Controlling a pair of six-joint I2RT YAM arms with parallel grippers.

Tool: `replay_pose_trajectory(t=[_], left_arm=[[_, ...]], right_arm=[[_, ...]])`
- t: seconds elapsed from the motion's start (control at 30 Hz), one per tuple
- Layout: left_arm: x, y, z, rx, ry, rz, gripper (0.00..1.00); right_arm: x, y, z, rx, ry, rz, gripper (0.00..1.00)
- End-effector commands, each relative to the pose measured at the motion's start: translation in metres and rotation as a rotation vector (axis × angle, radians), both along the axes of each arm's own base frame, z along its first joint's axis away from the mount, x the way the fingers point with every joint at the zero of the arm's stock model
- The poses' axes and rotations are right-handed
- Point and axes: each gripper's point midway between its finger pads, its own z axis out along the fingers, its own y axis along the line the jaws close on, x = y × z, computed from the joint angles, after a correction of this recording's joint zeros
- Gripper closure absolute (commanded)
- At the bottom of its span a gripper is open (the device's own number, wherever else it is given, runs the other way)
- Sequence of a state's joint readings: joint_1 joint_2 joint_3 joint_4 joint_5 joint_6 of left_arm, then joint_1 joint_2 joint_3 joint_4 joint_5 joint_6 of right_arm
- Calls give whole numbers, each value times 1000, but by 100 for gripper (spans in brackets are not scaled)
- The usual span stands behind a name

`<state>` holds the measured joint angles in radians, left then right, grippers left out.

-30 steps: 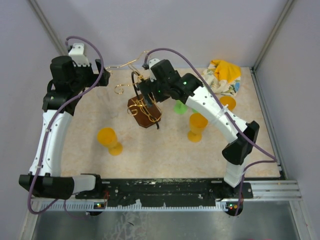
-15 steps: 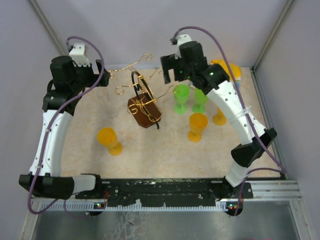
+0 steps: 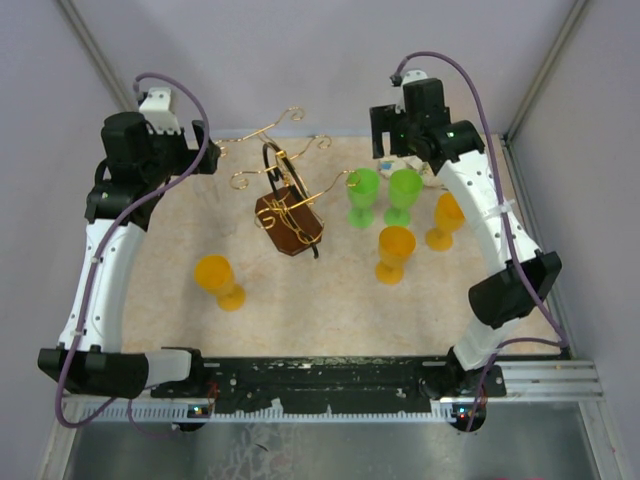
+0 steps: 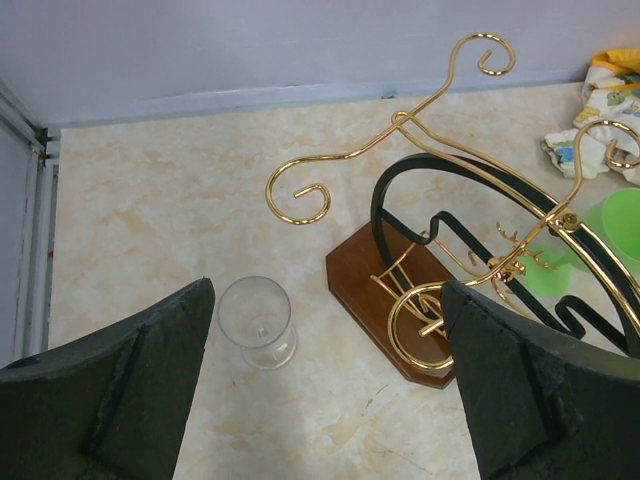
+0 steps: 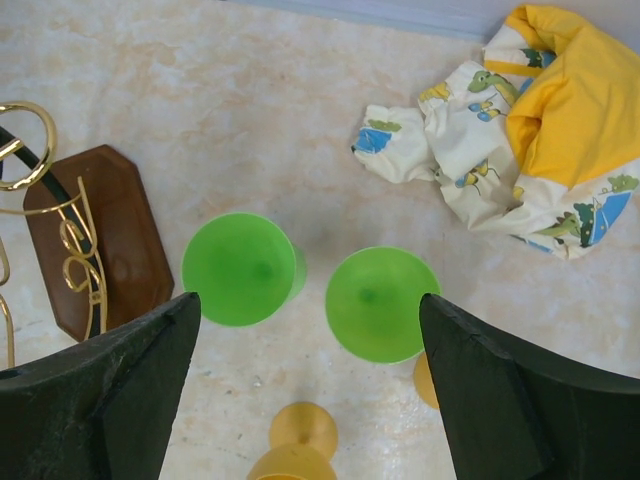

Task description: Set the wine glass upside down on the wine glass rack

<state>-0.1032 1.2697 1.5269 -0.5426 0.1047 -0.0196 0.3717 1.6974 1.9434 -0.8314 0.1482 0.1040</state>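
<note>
Gold rack arm curls beside clear glass — left side open.

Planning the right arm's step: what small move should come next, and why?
Probably lower the right gripper toward the green goblet nearer the wine glass rack: the open, empty jaws hover above it and the other green goblet, and the rack holds no glass.

Mid-table: wine glass rack; wine glass upright beside its base, left; goblet pair right; cloth behind them; lone goblet front-left.
</note>
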Motion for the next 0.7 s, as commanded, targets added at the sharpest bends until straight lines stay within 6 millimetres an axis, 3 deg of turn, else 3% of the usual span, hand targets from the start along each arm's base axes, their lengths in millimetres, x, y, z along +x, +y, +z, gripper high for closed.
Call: replay_pose_trajectory(t=[0.0, 0.2, 0.33, 0.47, 0.67], left_arm=[[2, 8, -1, 36, 17, 39, 0], [5, 33, -42, 106, 146, 156, 0], [7, 43, -42, 100, 139, 191, 0], [7, 60, -44, 103, 152, 233, 0], [7, 81, -91, 89, 271, 265, 0]], right_arm=[[2, 8, 23, 48, -66, 53, 10], [-2, 1, 29, 22, -78, 39, 10], [-2, 1, 26, 17, -64, 47, 10], [-6, 7, 42, 45, -87, 79, 11], [-16, 5, 57, 56, -115, 93, 11]])
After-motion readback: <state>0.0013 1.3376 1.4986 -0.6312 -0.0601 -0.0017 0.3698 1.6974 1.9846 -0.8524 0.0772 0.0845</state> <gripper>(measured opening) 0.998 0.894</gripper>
